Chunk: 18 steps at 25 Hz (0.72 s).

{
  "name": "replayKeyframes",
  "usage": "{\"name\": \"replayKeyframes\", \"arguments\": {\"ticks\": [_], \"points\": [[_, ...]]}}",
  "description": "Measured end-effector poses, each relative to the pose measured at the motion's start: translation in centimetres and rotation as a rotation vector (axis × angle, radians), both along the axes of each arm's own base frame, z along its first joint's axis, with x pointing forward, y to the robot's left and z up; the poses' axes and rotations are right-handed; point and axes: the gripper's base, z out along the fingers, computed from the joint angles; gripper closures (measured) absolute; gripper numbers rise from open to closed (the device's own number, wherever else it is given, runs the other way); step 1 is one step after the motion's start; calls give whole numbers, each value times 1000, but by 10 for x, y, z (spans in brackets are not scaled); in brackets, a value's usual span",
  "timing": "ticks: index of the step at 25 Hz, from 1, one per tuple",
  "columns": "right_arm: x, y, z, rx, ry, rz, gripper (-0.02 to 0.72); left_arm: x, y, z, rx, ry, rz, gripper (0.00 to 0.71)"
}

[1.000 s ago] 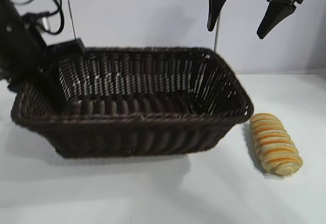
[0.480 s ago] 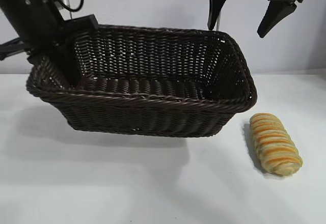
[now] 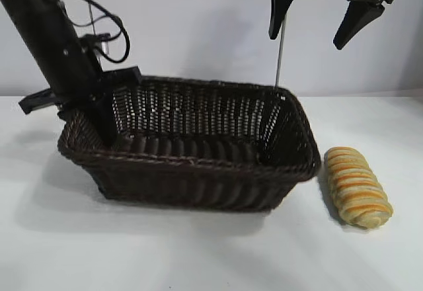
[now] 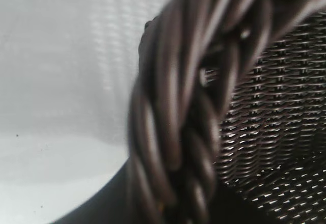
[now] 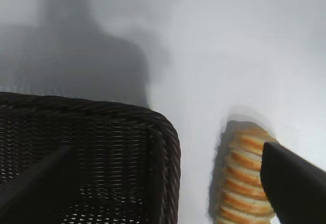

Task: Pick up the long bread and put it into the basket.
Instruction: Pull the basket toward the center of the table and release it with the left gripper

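Large rectangular dark brown woven wicker basket with flared sides and a thick braided rim; open weave in the walls, denser weave on the floor. Set on the smooth white counter, left end appearing slightly raised. Elongated golden-yellow long bread with orange-brown crosswise ridges and rounded ends, lying flat on the counter just beside the basket's right end, outside it, not touching.

Left gripper on a black arm slanting steeply down at the basket's left end, jaws clamped on the braided rim; rim strands fill the left wrist view at close range. Black cables looped beside the arm.

Right gripper held high above the basket's right end and the loaf, pointing downward, black tapered jaws spread wide, nothing between them.
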Motion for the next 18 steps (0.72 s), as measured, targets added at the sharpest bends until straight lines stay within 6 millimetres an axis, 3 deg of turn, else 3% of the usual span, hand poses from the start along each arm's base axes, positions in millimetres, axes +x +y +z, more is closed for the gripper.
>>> {"name": "replayKeyframes", "arguments": {"ticks": [3,5,6,9,12,18], "points": [[0,0,0,0,0,0,8,1,-1,0,-8,-5,6,606],[0,0,0,0,0,0,8,1,-1,1,-13,-7,9,549],[0,0,0,0,0,0,8,2,-2,2,-16,-9,10,499],[0,0,0,0,0,0,8,2,-2,3,-27,-5,27,235],[0,0,0,0,0,0,8,2,-2,6,-30,-3,51,81],[0,0,0,0,0,0,8,1,10,40,-51,-57,100,30]]}}
